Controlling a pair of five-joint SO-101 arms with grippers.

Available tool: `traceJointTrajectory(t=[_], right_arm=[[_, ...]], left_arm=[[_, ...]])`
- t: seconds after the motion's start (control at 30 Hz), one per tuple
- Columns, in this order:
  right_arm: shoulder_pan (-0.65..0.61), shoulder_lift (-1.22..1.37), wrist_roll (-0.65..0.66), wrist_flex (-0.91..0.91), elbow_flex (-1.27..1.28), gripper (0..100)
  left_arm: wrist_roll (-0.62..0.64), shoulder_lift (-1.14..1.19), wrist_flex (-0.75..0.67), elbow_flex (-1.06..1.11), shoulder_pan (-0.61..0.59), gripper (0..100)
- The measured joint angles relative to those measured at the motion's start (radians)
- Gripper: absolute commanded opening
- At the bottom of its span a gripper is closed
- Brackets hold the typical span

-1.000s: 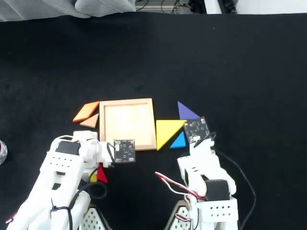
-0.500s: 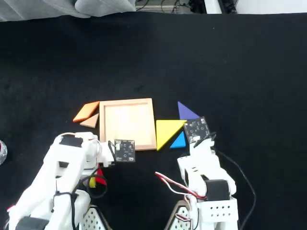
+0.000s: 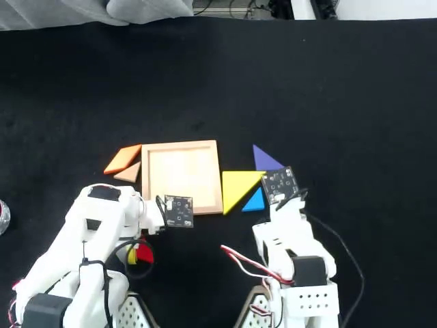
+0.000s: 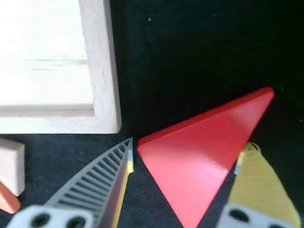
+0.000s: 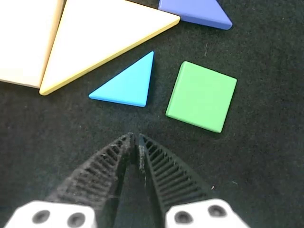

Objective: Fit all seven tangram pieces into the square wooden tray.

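A black bench (image 3: 328, 102) holds the square wooden tray (image 3: 181, 143) in the middle, with nothing in it. From above, a big yellow triangle (image 3: 237, 188) touches the tray's right side. A purple triangle (image 3: 264, 159) lies near it. The left wrist view shows a red triangle (image 4: 204, 156) near the tray's corner. It lies between the wide-apart fingers of the left end effector (image 4: 189, 145). The right wrist view shows a green square (image 5: 202, 96) just beside a small blue triangle (image 5: 126, 84). The right end effector (image 5: 134, 139) is pressed together there.
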Motion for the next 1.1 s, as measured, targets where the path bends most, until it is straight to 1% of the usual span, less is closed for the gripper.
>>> traceJointTrajectory(t=[0.23,0.33,0.47,0.6,0.67,0.73,0.8,0.87,0.9,1.0,1.1], right_arm=[[0.000,0.000,0.000,0.000,0.000,1.2],[0.000,0.000,0.000,0.000,0.000,1.2],[0.000,0.000,0.000,0.000,0.000,1.2],[0.000,0.000,0.000,0.000,0.000,1.2],[0.000,0.000,0.000,0.000,0.000,1.2],[0.000,0.000,0.000,0.000,0.000,1.2],[0.000,0.000,0.000,0.000,0.000,1.2],[0.000,0.000,0.000,0.000,0.000,1.2],[0.000,0.000,0.000,0.000,0.000,1.2],[0.000,0.000,0.000,0.000,0.000,1.2],[0.000,0.000,0.000,0.000,0.000,1.2]], left_arm=[[0.000,0.000,0.000,0.000,0.000,32],[0.031,0.002,0.002,-0.015,0.000,32],[0.133,0.002,-0.003,-0.060,0.009,32],[0.267,-0.028,0.000,-0.068,0.063,32],[0.333,-0.091,0.040,-0.086,0.097,32],[0.391,-0.184,0.112,-0.123,0.130,32],[0.420,-0.295,0.170,-0.141,0.153,32],[0.410,-0.396,0.212,-0.141,0.158,32],[0.384,-0.442,0.230,-0.133,0.158,32],[0.261,-0.516,0.308,-0.097,0.153,32],[0.163,-0.519,0.336,-0.089,0.106,32]])
